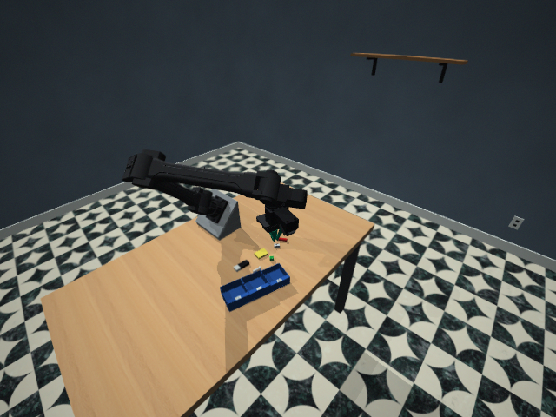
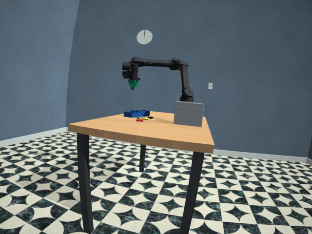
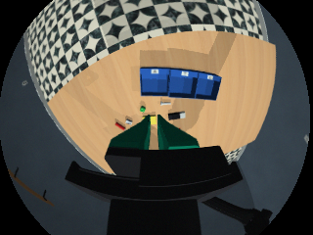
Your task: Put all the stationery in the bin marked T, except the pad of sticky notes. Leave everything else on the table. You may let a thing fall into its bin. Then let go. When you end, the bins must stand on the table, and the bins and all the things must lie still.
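Soft, moderate light falls across the desk (image 1: 148,323) (image 2: 141,130) (image 3: 245,98), casting layered brown shadows near the center of the top view. The dark blue wall sinks into dimness there but reads brighter in the exterior view. Fisheye distortion bends the desk's edges in the wrist view, ringed by black corners; small items look coarse, their labels illegible.
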{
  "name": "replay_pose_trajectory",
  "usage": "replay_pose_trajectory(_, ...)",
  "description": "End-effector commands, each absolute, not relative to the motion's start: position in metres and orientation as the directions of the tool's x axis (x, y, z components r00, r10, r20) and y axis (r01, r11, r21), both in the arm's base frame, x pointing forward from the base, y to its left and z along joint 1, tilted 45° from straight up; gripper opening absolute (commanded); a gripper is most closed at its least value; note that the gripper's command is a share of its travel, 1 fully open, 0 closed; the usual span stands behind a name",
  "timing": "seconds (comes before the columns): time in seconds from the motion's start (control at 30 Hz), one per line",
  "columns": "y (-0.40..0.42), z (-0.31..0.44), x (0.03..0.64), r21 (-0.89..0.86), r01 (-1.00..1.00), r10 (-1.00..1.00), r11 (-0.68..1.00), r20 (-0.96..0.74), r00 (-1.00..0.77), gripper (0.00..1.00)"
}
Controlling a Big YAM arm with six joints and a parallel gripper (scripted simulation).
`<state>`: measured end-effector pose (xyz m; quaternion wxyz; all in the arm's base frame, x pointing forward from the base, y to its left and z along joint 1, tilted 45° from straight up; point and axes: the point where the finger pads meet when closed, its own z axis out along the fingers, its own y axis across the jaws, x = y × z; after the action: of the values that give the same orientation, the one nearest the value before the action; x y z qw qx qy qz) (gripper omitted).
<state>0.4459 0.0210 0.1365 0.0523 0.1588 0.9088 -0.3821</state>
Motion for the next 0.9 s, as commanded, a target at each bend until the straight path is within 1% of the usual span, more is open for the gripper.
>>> replay_pose_trajectory(0.0, 0.027, 0.148, 0.456, -0.657, 0.354, 0.248, 0.665, -0.253, -0.935, 0.10)
replay_pose_trajectory(0.2, 0.027, 0.148, 0.456, -0.657, 0.354, 0.248, 0.665, -0.253, -0.935, 0.10)
replay_pose_trajectory(0.23, 0.018, 0.151, 0.458, -0.647, 0.386, 0.273, 0.658, -0.273, -0.922, 0.10)
replay_pose_trajectory(0.27, 0.026, 0.148, 0.456, -0.657, 0.354, 0.248, 0.665, -0.253, -0.935, 0.10)
replay_pose_trajectory(0.3, 0.018, 0.150, 0.457, -0.647, 0.386, 0.273, 0.658, -0.273, -0.923, 0.10)
replay_pose_trajectory(0.33, 0.026, 0.148, 0.455, -0.657, 0.354, 0.248, 0.665, -0.253, -0.935, 0.10)
replay_pose_trajectory(0.43, 0.026, 0.148, 0.455, -0.657, 0.354, 0.248, 0.665, -0.253, -0.935, 0.10)
replay_pose_trajectory(0.47, 0.024, 0.138, 0.445, -0.672, 0.297, 0.208, 0.679, -0.212, -0.955, 0.30)
replay_pose_trajectory(0.57, 0.034, 0.110, 0.431, -0.698, 0.150, 0.103, 0.701, -0.108, -0.989, 0.30)
replay_pose_trajectory(0.77, 0.035, 0.064, 0.404, -0.712, 0.004, 0.021, 0.702, 0.014, -1.000, 0.30)
replay_pose_trajectory(0.87, 0.036, 0.053, 0.393, -0.711, -0.080, -0.035, 0.699, 0.078, -0.996, 0.30)
